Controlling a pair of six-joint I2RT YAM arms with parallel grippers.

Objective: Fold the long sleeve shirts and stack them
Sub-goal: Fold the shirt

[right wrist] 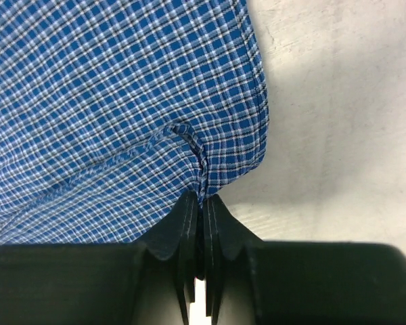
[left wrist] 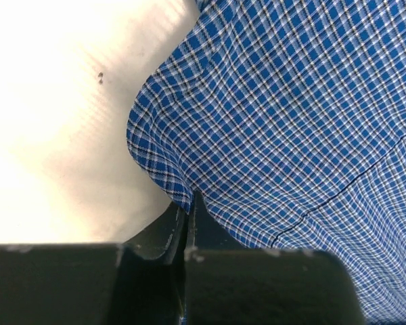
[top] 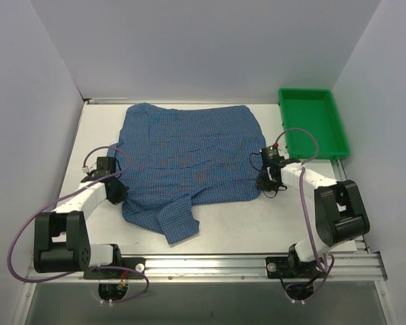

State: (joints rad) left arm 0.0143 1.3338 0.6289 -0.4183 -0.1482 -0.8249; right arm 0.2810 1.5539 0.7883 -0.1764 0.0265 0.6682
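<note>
Rail [top: 210,261]: a silver bar along the near edge of the white table [top: 257,223]. Both arms are bolted onto it.
Left arm [top: 61,233]: black and white. It reaches forward and a bit to the right. A purple cable [top: 17,250] loops around its outer side.
Right arm [top: 335,213]: black and white too. It reaches forward and to the left.
Left gripper [left wrist: 188,203]: its two black fingers are pressed together. They pinch the left edge of the blue checked shirt [top: 189,149]. The cloth bunches into a small bump right at the tips.
Right gripper [right wrist: 203,200]: its fingers are pressed together as well. They pinch the shirt near its near right corner. A thin fold of cloth runs straight into the tips.
Shirt: it lies mostly flat in the middle of the table, between the two grippers. The checks are tiny, blue with white and dark lines.
Flap [top: 179,223]: one part of the shirt sticks out toward the arms at the near left. It may be a sleeve or the collar. From above it is hard to tell.
Tray [top: 304,91]: green, at the far right corner of the table, near the shirt but not touching it.
Walls [top: 210,47]: plain and pale, behind the table and on both sides.
</note>
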